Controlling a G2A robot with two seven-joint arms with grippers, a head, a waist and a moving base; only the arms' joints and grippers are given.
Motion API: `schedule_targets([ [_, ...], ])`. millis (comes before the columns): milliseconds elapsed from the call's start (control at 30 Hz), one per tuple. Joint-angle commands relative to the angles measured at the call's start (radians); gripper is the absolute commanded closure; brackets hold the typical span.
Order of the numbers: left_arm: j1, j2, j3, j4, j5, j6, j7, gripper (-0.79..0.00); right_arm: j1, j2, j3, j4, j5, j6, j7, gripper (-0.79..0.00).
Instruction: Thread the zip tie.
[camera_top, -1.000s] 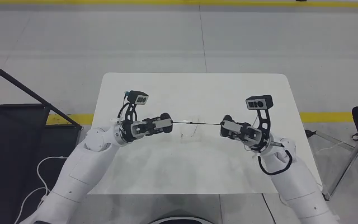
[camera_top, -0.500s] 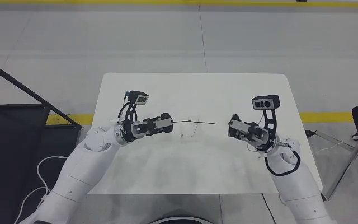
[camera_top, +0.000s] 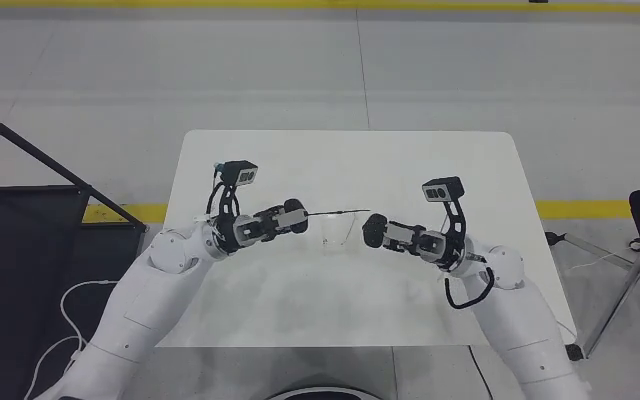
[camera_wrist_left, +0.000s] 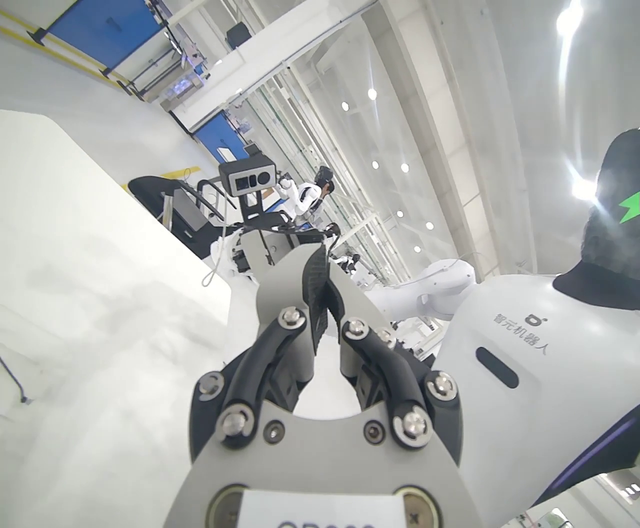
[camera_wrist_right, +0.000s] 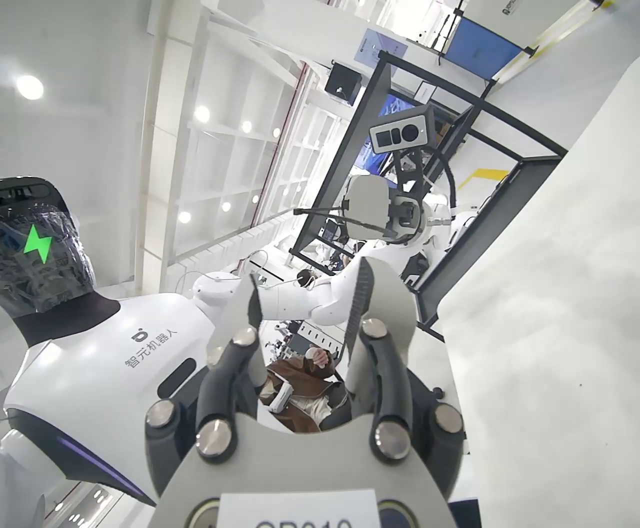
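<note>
Left end effector (camera_top: 293, 215) is pinching the zip tie (camera_top: 338, 213) over the counter (camera_top: 450, 170); right end effector (camera_top: 372, 230) is gaping at 3 o'clock.

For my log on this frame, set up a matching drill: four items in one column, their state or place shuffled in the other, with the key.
Things:
1. left gripper
2. right gripper
3. zip tie
4. table

States:
A. open, holding nothing
B. white, beneath both arms
C. shut on the zip tie
D. thin and dark, held above the table, pointing toward the open gripper

Pairs: 1-C, 2-A, 3-D, 4-B
</note>
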Motion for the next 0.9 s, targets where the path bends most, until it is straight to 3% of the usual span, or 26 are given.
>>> schedule_targets([
  [0,0.008,0.005,-0.014,-0.008,0.129,-0.059,0.060,0.000,-0.005,0.004,0.005,-0.004,0.013,-0.022,-0.022,-0.613],
  [100,0.023,0.007,-0.052,-0.020,0.328,-0.126,0.150,0.000,-0.020,0.011,0.021,-0.017,0.036,-0.049,-0.049,-0.606],
  [200,0.046,0.001,-0.096,-0.084,0.581,-0.102,0.295,0.000,-0.041,0.021,0.045,-0.033,0.047,-0.072,-0.072,-0.643],
  [400,0.112,-0.019,-0.130,-0.289,1.187,0.086,0.611,0.000,-0.087,0.040,0.085,-0.072,0.063,-0.108,-0.108,-0.785],
  [633,0.138,-0.036,-0.032,-0.412,1.857,0.344,0.814,0.000,-0.106,0.056,0.087,-0.085,0.042,-0.150,-0.150,-0.785],
  [867,0.139,-0.037,-0.018,-0.415,1.914,0.373,0.827,0.000,-0.103,0.072,0.061,-0.085,0.033,-0.175,-0.175,-0.785],
])
